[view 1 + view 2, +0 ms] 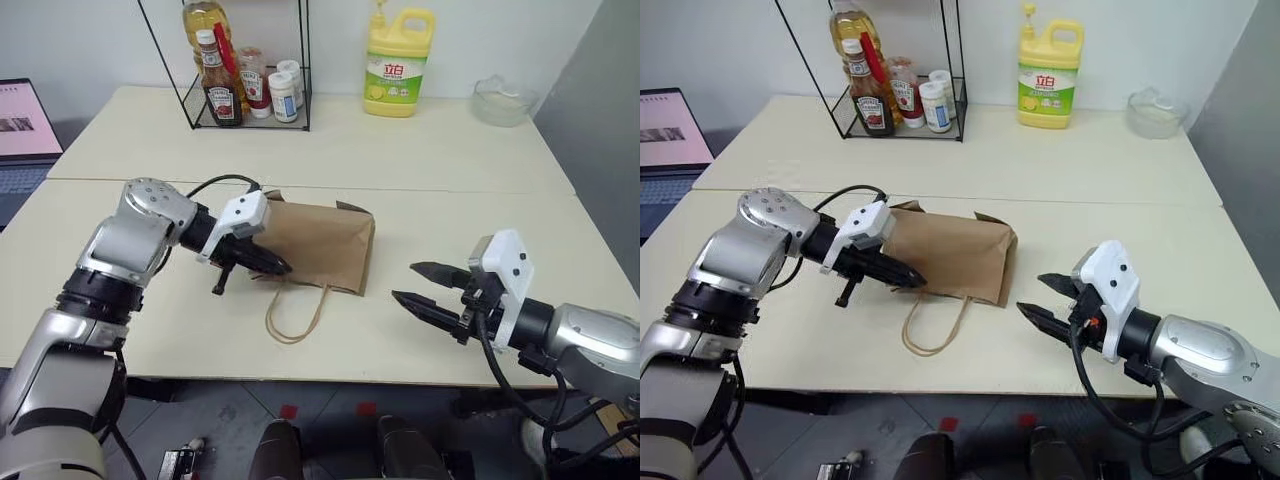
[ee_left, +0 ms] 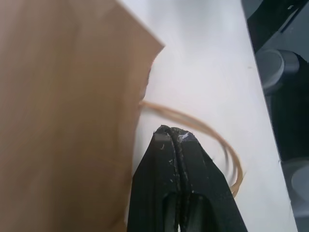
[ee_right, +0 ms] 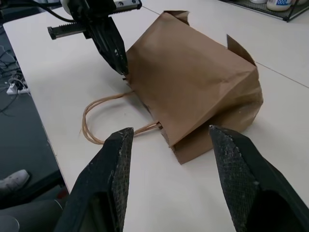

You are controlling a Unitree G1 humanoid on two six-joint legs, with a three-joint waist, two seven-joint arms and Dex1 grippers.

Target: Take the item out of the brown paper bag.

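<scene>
Right gripper (image 1: 425,285), nearest, two black fingers parted with nothing between them, aimed at the bag from about 3 o'clock; likely waiting to steady or receive.

Crinkled kraft-brown paper bag (image 1: 315,243) lies flat on its side on the cream tabletop (image 1: 450,170), mouth toward the near edge, one twisted-paper loop handle (image 1: 295,315) spilling out at 6 o'clock. Lying flat probably keeps the mouth reachable from the front.

Left gripper (image 1: 278,266), fingers pressed together on nothing, tip at the bag's mouth edge on the 9 o'clock side, just above the handle; whether it touches paper, cannot tell.

The item, a small bottle of orange drink: presumably inside the bag, hidden; the task looks barely begun.

Farther, 12 o'clock: black wire rack (image 1: 240,70) holding a red ketchup bottle (image 1: 219,85) and small jars. 1 o'clock: yellow detergent jug (image 1: 398,65), clear glass bowl (image 1: 503,100).
</scene>
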